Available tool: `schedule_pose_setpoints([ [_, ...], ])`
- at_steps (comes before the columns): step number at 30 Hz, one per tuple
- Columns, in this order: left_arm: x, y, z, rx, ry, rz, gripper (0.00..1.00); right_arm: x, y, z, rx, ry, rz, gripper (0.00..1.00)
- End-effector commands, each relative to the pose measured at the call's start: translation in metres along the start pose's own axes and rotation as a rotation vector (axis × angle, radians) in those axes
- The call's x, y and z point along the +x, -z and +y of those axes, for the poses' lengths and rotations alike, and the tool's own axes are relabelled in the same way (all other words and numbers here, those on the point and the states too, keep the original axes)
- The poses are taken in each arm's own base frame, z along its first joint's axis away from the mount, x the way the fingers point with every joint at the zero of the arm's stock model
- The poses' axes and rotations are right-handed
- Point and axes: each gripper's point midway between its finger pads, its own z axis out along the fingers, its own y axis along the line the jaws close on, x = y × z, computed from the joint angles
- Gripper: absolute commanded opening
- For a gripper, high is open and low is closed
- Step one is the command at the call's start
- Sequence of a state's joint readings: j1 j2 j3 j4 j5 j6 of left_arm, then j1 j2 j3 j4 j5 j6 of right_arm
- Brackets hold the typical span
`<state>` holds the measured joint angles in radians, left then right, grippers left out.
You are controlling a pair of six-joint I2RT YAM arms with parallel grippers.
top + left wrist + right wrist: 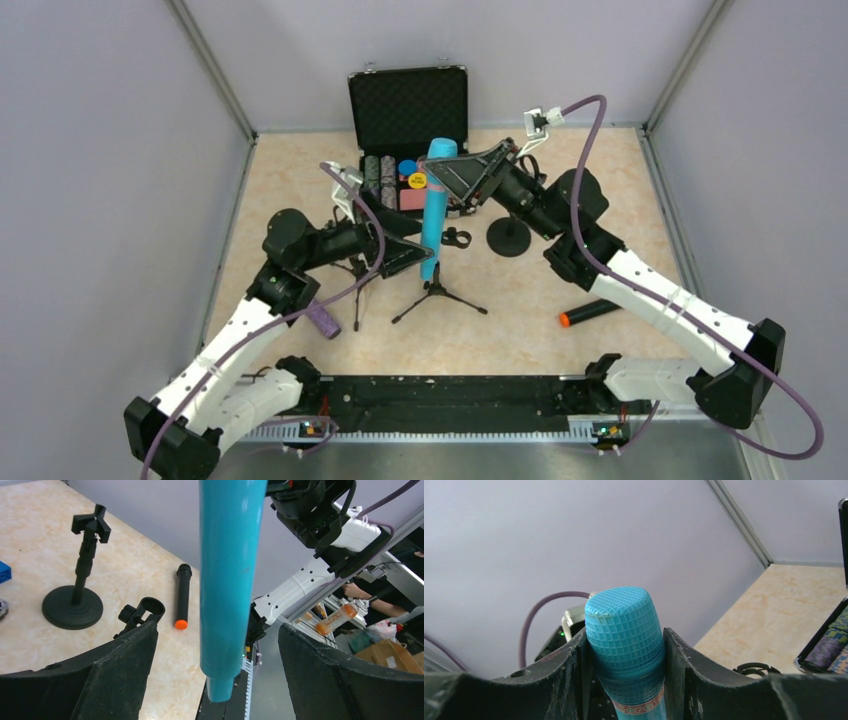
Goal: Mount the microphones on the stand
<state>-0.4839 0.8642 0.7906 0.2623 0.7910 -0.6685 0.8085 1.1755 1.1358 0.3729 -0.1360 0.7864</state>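
Observation:
The all-cyan microphone (433,205) stands upright above a black tripod stand (437,295). My right gripper (438,168) is shut on its mesh head (624,630). My left gripper (418,258) is open around the microphone's lower end (229,590); its fingers (120,675) stand well apart on both sides without touching it. The black microphone with the orange end (590,313) lies on the table to the right and also shows in the left wrist view (182,596). The glittery purple microphone (322,318) lies at the left, partly under my left arm.
A round-base stand (509,238) with a clip on top stands right of centre (74,607). A clip holder (144,611) is fixed on top of the black tripod stand near it. An open black case (408,105) with coloured items is at the back. A second tripod (357,290) stands under my left arm.

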Motion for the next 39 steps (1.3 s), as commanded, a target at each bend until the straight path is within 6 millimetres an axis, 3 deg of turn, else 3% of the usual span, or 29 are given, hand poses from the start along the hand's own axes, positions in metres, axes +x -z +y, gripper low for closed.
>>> schedule_pose_setpoints([
  [1,-0.013,-0.018,-0.010,0.052,-0.063,-0.035,0.93,-0.028,-0.002,0.026,-0.081,-0.066,-0.095,0.00],
  [4,-0.010,-0.027,-0.010,0.063,-0.055,-0.014,0.85,-0.027,-0.003,0.027,-0.087,-0.081,-0.089,0.00],
  [6,-0.009,-0.029,-0.010,0.062,-0.055,-0.014,0.71,-0.025,-0.003,0.026,-0.084,-0.082,-0.085,0.00],
  [7,-0.009,-0.029,-0.009,0.055,-0.054,-0.015,0.59,-0.025,-0.003,0.025,-0.081,-0.082,-0.084,0.00],
  [9,-0.009,-0.028,-0.007,0.039,-0.056,-0.020,0.15,-0.024,-0.003,0.024,-0.079,-0.073,-0.077,0.00],
  [10,-0.010,-0.027,-0.005,0.026,-0.058,-0.025,0.01,-0.022,-0.003,0.023,-0.074,-0.062,-0.072,0.00],
  [11,-0.010,-0.027,-0.004,0.015,-0.060,-0.028,0.00,-0.020,-0.003,0.020,-0.065,-0.052,-0.064,0.00],
  [12,-0.010,-0.025,-0.003,0.007,-0.067,-0.033,0.00,-0.018,-0.003,0.016,-0.053,-0.043,-0.054,0.12],
  [13,-0.012,-0.024,-0.003,-0.003,-0.073,-0.040,0.00,-0.016,-0.003,0.015,-0.045,-0.033,-0.047,0.30],
  [14,-0.012,-0.023,-0.002,-0.015,-0.076,-0.045,0.00,-0.013,-0.002,0.012,-0.037,-0.021,-0.036,0.40],
  [15,-0.014,-0.022,-0.001,-0.027,-0.079,-0.054,0.00,-0.012,-0.001,0.011,-0.031,-0.006,-0.027,0.62],
  [18,-0.019,-0.021,0.002,-0.055,-0.092,-0.076,0.00,-0.009,0.004,0.003,-0.004,0.044,0.006,0.85],
  [22,-0.024,-0.020,0.004,-0.082,-0.109,-0.081,0.00,-0.008,0.014,-0.011,0.018,0.082,0.083,0.98],
  [26,-0.027,-0.020,0.008,-0.105,-0.127,-0.079,0.00,-0.007,0.025,-0.015,-0.058,0.100,0.181,0.99],
  [31,-0.024,-0.022,0.008,-0.089,-0.123,-0.068,0.00,0.000,0.036,-0.005,-0.163,0.108,0.270,0.99],
  [39,-0.014,-0.028,-0.004,0.006,-0.094,-0.020,0.00,0.011,0.034,0.008,-0.305,0.038,0.311,0.99],
])
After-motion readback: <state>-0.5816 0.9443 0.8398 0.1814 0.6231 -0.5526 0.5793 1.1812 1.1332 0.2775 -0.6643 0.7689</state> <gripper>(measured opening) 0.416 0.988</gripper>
